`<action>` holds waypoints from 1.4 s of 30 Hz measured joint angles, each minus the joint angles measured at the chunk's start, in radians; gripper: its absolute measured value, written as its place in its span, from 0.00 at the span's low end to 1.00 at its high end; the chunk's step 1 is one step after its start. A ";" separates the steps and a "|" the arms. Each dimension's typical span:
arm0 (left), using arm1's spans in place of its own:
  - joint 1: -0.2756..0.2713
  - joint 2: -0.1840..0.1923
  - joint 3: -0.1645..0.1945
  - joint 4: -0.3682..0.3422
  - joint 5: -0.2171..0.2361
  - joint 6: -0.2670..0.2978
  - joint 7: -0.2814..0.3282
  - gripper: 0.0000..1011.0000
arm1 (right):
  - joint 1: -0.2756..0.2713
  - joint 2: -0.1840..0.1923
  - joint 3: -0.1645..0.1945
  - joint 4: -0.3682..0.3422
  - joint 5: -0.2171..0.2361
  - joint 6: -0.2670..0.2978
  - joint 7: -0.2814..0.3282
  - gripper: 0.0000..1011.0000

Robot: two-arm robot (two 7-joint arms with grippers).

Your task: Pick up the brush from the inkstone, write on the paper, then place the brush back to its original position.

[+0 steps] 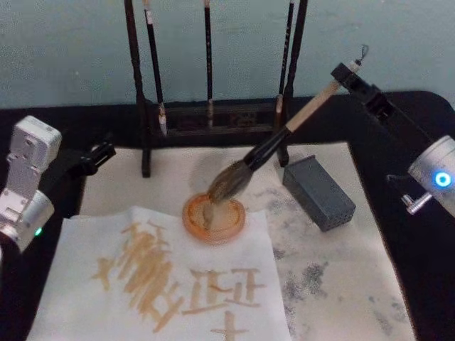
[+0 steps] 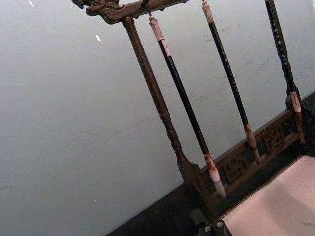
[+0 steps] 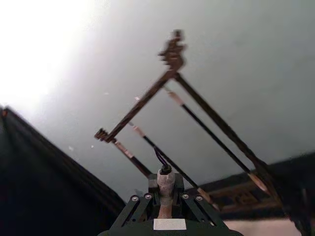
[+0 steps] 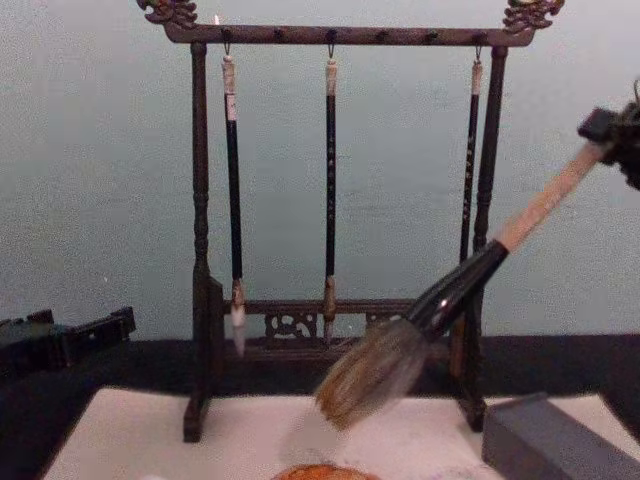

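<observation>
My right gripper [image 1: 350, 73] is shut on the top end of the brush [image 1: 274, 145], which slants down to the left. In the right wrist view the fingers [image 3: 147, 196] clamp the pale handle [image 3: 166, 186] just below its cord loop. The bushy bristles [image 4: 368, 385] hang just above the round orange inkstone [image 1: 214, 219], with a small gap showing in the chest view. The paper [image 1: 85, 284], marked with tan strokes, lies at the front left. My left gripper [image 1: 98, 155] is open at the left edge, away from everything.
A wooden brush rack [image 4: 200, 250] with three thin black brushes stands behind the inkstone. A grey block [image 1: 318, 192] lies to the right on the off-white felt mat [image 1: 341, 284]. The table around the mat is black.
</observation>
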 joint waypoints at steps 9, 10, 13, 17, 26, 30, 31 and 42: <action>0.000 0.000 0.000 0.000 0.000 0.000 0.000 0.99 | -0.004 -0.044 0.024 0.096 0.171 0.041 -0.041 0.17; 0.000 0.000 0.000 0.000 0.000 0.000 0.000 0.99 | -0.006 -0.052 0.025 0.110 0.187 0.037 -0.043 0.17; 0.000 0.000 0.000 0.000 0.000 0.000 0.000 0.99 | -0.009 -0.066 0.027 0.143 0.220 0.028 -0.042 0.17; 0.000 0.000 0.000 0.000 0.000 0.000 0.000 0.99 | -0.008 -0.078 0.028 0.180 0.250 0.022 -0.042 0.17; 0.000 0.000 0.000 0.000 0.000 0.000 0.000 0.99 | 0.025 -0.089 0.003 0.297 0.289 0.013 -0.044 0.17; 0.000 0.000 0.000 0.000 0.000 0.000 0.000 0.99 | 0.040 -0.088 -0.007 0.328 0.294 0.014 -0.042 0.17; 0.000 0.000 0.000 0.000 0.000 0.000 0.000 0.99 | 0.047 -0.088 -0.012 0.342 0.296 0.015 -0.041 0.17; 0.000 0.000 0.000 0.000 0.000 0.000 0.000 0.99 | 0.089 -0.072 -0.049 0.413 0.300 0.021 -0.028 0.17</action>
